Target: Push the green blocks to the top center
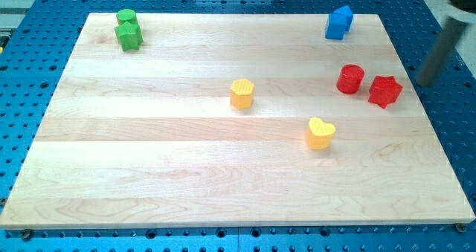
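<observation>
Two green blocks sit touching at the view's top left of the wooden board point(149, 170): a green cylinder point(126, 17) and, just below it, a green star-like block point(129, 36). My tip point(427, 83) is the lower end of a blurred dark rod at the view's right edge, just off the board's right side. It is far from the green blocks and a little to the right of the red star block point(384, 91).
A red cylinder point(349, 79) stands left of the red star. A blue block point(338, 22) is at the top right. A yellow hexagon-like block point(242, 93) is near the centre and a yellow heart point(320, 133) is lower right of it.
</observation>
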Robot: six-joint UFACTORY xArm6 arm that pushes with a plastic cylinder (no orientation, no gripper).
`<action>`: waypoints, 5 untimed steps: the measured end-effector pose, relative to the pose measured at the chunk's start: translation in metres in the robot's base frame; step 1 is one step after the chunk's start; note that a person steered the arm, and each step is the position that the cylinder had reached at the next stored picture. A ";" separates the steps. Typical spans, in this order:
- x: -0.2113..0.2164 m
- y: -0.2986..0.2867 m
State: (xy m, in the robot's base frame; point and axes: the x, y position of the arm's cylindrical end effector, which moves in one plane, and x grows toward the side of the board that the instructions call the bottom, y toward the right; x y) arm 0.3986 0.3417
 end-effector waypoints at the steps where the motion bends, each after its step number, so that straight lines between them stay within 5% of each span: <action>1: 0.036 -0.065; 3: 0.011 -0.064; 4: 0.034 -0.027; 5: 0.066 -0.062</action>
State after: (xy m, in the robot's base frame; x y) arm 0.4642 0.2799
